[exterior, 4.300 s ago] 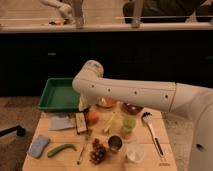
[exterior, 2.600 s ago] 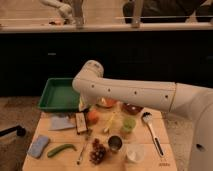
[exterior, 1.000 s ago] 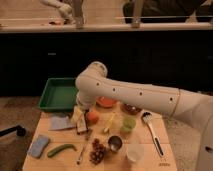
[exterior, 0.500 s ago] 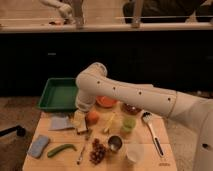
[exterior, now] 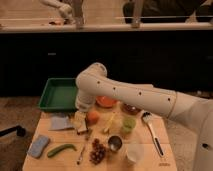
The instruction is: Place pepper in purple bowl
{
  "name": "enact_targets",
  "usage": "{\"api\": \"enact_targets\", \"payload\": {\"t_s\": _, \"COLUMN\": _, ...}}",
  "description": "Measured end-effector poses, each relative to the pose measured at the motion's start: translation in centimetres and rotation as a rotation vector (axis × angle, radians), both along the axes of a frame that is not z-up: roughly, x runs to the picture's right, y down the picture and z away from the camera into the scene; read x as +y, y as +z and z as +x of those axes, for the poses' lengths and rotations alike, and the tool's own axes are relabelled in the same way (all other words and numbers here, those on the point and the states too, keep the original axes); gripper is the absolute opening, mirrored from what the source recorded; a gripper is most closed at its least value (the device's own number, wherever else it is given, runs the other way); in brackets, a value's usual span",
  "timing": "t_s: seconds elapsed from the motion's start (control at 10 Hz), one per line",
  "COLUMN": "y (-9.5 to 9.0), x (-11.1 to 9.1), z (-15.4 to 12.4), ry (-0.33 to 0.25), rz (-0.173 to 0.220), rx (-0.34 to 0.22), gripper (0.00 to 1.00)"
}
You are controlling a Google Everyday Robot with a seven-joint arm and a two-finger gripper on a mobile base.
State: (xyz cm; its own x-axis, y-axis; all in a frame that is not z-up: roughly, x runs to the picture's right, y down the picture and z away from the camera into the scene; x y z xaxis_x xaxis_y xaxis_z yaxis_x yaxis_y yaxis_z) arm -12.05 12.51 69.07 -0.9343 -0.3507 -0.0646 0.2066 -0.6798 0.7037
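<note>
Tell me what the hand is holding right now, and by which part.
Nothing is held. The open hand hangs over the table beside the orange fruit; the green pepper lies apart, nearer the front edge.

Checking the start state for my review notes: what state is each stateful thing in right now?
gripper: open, empty, hanging over the table behind the pepper.
pepper: lying flat on the table, not held.
purple bowl: upright, partly hidden by the arm, pepper not in it.
orange bowl: upright.
light green cup: upright.
metal cup: upright.
</note>
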Motion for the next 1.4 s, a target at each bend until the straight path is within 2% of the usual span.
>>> {"api": "enact_targets", "payload": {"t_s": 0.2, "y": -0.9, "x": 1.2, "z": -2.5, "ry": -0.161, "rz": 0.033, "rx": -0.048, "gripper": 0.80}}
{"api": "enact_targets", "payload": {"t_s": 0.4, "y": -1.6, "x": 2.5, "z": -4.4, "ry": -0.294, "rz": 0.057, "rx": -0.082, "gripper": 0.80}}
{"api": "enact_targets", "payload": {"t_s": 0.5, "y": -1.9, "x": 3.1, "z": -5.0, "ry": -0.356, "rz": 0.068, "rx": -0.107, "gripper": 0.80}}
{"api": "enact_targets", "payload": {"t_s": 0.7, "y": -1.9, "x": 4.1, "z": -6.0, "ry": -0.433, "rz": 0.080, "rx": -0.113, "gripper": 0.80}}
{"api": "enact_targets", "payload": {"t_s": 1.0, "y": -0.8, "x": 5.2, "z": -6.4, "ry": -0.486, "rz": 0.081, "rx": -0.086, "gripper": 0.80}}
{"api": "enact_targets", "payload": {"t_s": 1.4, "y": 1.7, "x": 6.4, "z": -6.2, "ry": -0.474, "rz": 0.060, "rx": -0.062, "gripper": 0.80}}
